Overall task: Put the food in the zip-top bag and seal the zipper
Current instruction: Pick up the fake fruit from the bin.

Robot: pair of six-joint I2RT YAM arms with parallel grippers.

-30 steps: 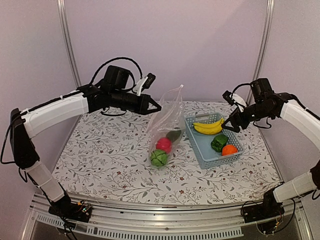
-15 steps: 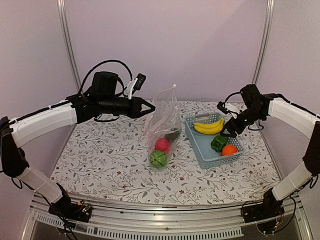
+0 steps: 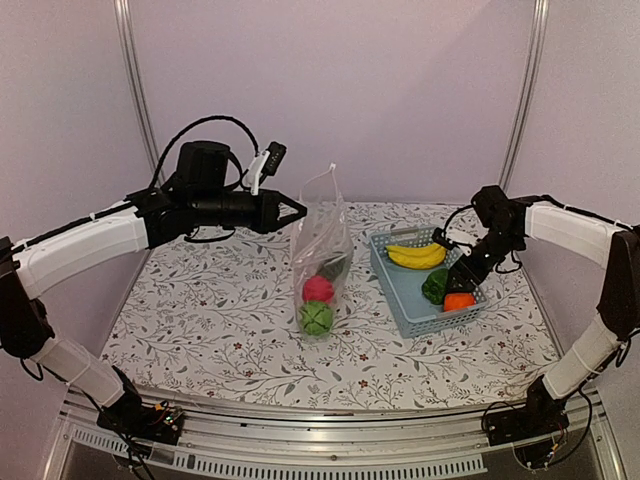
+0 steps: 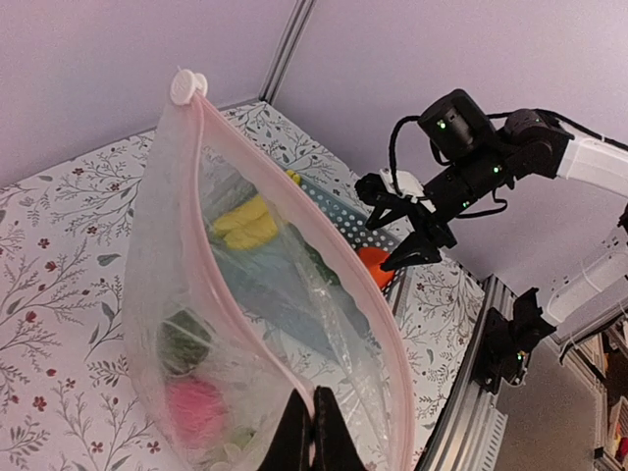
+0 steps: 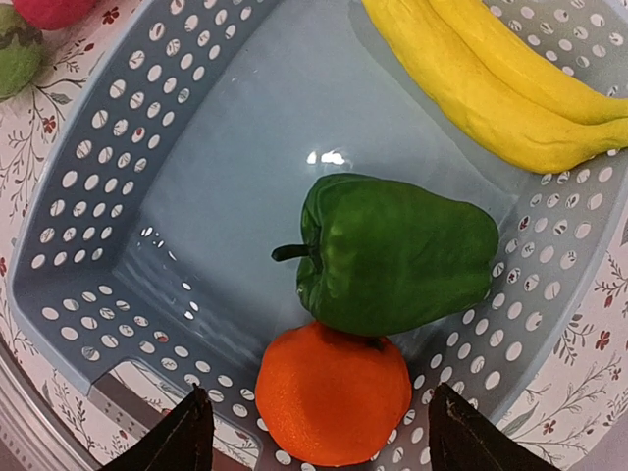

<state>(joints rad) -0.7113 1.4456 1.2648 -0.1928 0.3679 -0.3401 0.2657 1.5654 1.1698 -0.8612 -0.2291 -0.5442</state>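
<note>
Orange (image 5: 334,392) in the basket (image 5: 88,196) lies centred under the right gripper's (image 5: 324,437) wide jaws, which have dropped closer; left gripper (image 4: 312,432) pinches the zip-top bag (image 4: 177,245), now lifted higher.

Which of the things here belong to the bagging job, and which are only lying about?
Job: zip-top bag, its zipper, pink-red fruit and green ball inside it, bananas, green pepper, orange.
Just there: light-blue basket holding the last three, flowered table cover.

Pale lilac walls (image 3: 400,90) and metal posts (image 3: 137,90) enclose a floral-patterned table (image 3: 200,320).
</note>
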